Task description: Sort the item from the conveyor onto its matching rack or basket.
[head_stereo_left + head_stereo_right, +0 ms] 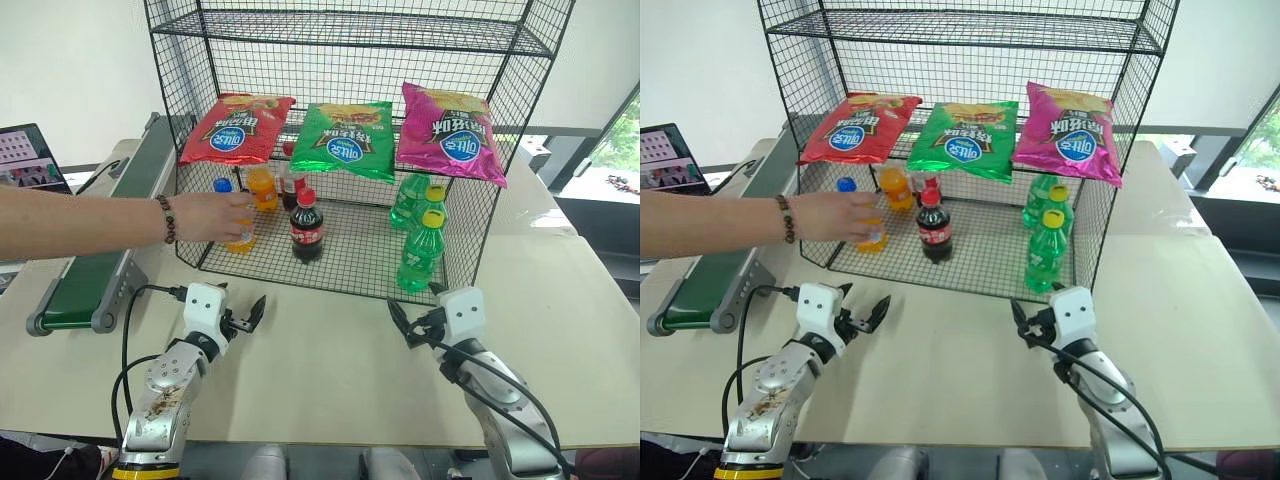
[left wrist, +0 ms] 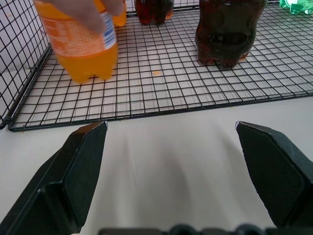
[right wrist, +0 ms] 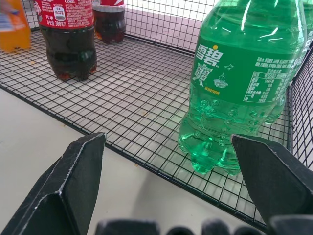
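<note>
Check the orange soda bottle (image 1: 241, 236) first: it stands on the bottom tier of the black wire rack (image 1: 480, 215), near the front-left corner. A person's hand (image 1: 212, 215), w/ a bead bracelet at the wrist, is wrapped round its upper part. 1 blue cap (image 1: 222, 185) shows just behind that hand; it tops the bottle being held.

Other stock on the same tier: a squatter orange bottle (image 1: 262, 187) behind, 2 cola bottles, the nearer one (image 1: 306, 228) mid-tier, and green soda bottles (image 1: 420, 252) on the right.

Left gripper (image 1: 246, 318) hovers above the table in front of the rack, jaws spread wide, nothing between them. Right gripper (image 1: 405, 322) likewise: wide apart, empty, facing the green bottles.

Conveyor (image 1: 100, 265) runs along the table's left side, belt bare where visible.
</note>
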You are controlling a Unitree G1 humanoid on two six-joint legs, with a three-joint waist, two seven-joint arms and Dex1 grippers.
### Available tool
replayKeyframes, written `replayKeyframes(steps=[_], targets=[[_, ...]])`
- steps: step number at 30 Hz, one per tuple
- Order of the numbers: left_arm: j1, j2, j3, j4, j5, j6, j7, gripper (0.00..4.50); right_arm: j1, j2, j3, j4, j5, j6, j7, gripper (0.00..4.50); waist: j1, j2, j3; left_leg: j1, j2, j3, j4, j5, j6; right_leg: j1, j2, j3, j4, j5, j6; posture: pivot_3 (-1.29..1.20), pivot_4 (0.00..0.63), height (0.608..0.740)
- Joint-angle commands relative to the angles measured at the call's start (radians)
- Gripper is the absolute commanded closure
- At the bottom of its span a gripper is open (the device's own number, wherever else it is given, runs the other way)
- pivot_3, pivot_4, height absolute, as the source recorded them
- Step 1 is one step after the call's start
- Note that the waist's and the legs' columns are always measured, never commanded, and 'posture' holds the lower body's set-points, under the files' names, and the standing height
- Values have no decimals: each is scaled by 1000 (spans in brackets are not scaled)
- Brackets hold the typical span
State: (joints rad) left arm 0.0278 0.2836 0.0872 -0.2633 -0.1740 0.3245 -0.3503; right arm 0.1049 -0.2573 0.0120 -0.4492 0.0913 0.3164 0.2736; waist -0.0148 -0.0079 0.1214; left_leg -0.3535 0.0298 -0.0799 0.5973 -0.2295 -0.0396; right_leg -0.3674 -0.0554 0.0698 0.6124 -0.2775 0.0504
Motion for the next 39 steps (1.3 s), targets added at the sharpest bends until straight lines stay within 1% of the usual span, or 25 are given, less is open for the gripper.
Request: replayKeyframes(steps=[1,17,29,32,35,36,39], targets=[[-11,8,2,-13,-1,-32,-5,36,4,3,-1,-40,0,-7,-7,0,0,0,0,0,0,0,0,0,0,0,0,0,0,0,0,0,150,738],[25,2,13,-43,-8,-29,7,36,-6,-2,3,-20,5,-16,13,0,0,0,0,0,0,0,0,0,0,0,0,0,0,0,0,0,150,738],[21,6,17,-52,-29,-19,2,36,10,14,22,-28,-3,-21,-5,0,0,0,0,0,0,0,0,0,0,0,0,0,0,0,0,0,150,738],[44,5,48,-100,-78,3,-4,36,-3,7,24,-31,14,-15,20,0,-1,0,0,0,0,0,0,0,0,0,0,0,0,0,0,0,150,738],[72,12,88,-167,-143,24,-21,36,-30,-27,22,-40,46,4,79,0,-2,0,0,0,0,0,0,0,0,0,0,0,0,0,0,0,150,738],[87,13,114,-211,-176,36,-21,36,-47,-51,19,-48,77,20,123,0,-2,0,0,0,0,0,0,0,0,0,0,0,0,0,0,0,150,738],[154,16,225,-369,-270,77,16,36,-121,-164,-1,-82,242,99,326,0,-4,-1,1,0,0,0,0,0,0,0,0,1,0,0,0,0,150,738]])
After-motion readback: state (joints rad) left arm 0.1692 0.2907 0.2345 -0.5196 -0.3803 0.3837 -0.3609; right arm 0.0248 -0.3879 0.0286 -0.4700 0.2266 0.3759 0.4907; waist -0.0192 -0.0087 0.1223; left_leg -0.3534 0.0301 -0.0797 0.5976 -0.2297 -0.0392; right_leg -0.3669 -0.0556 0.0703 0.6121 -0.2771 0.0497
